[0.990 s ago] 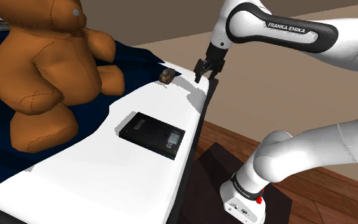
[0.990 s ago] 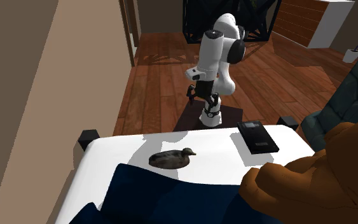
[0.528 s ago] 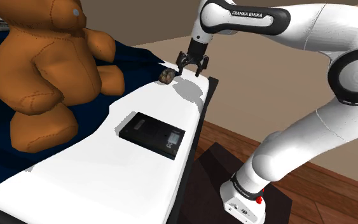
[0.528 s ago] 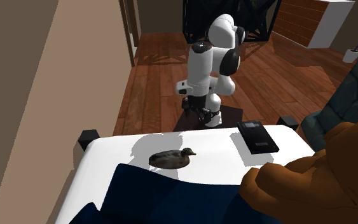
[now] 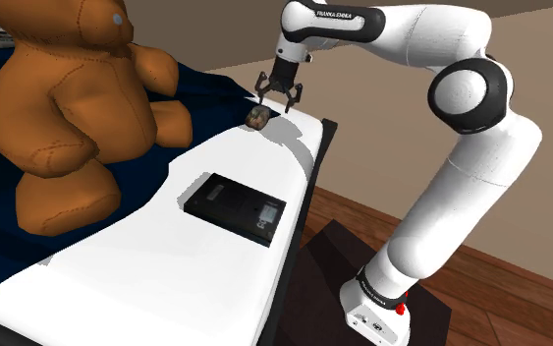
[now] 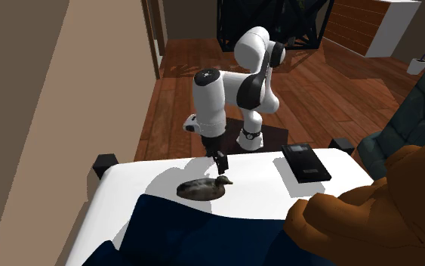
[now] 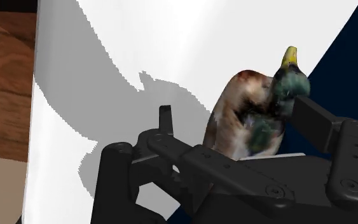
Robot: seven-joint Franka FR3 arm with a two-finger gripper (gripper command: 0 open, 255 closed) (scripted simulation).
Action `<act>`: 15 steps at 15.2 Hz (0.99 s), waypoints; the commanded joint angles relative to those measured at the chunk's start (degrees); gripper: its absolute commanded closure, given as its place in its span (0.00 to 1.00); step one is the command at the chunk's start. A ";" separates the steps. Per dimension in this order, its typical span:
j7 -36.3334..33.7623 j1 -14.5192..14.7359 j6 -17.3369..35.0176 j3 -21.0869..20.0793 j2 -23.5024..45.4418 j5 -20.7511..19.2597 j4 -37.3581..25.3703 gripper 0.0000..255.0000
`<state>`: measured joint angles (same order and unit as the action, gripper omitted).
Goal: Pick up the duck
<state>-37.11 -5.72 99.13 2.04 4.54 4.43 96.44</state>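
Gripper (image 5: 276, 100) wide open, empty, hovering just abv duck (image 7: 254, 114), not touching

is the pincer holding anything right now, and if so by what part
Nothing is held. The pincer hangs open just above the duck, its fingers spread and not clasping it.

Tan wall (image 6: 22, 113), wood floor (image 6: 179, 64)
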 commanded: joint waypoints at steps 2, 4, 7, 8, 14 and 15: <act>-5.02 -0.94 -1.59 0.95 7.84 2.07 -8.58 0.00; -7.94 -1.88 -3.04 1.72 12.84 3.60 -14.47 0.00; -12.36 -3.65 -5.70 2.80 20.57 6.09 -24.03 0.00; -12.38 -3.66 -5.71 2.79 20.59 6.09 -24.06 0.00; -11.72 -3.46 -0.99 2.77 20.31 6.16 -19.02 0.00; -11.55 -3.41 0.19 2.76 20.33 6.20 -17.85 0.00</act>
<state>-48.67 -9.22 98.46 4.84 24.70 10.60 77.95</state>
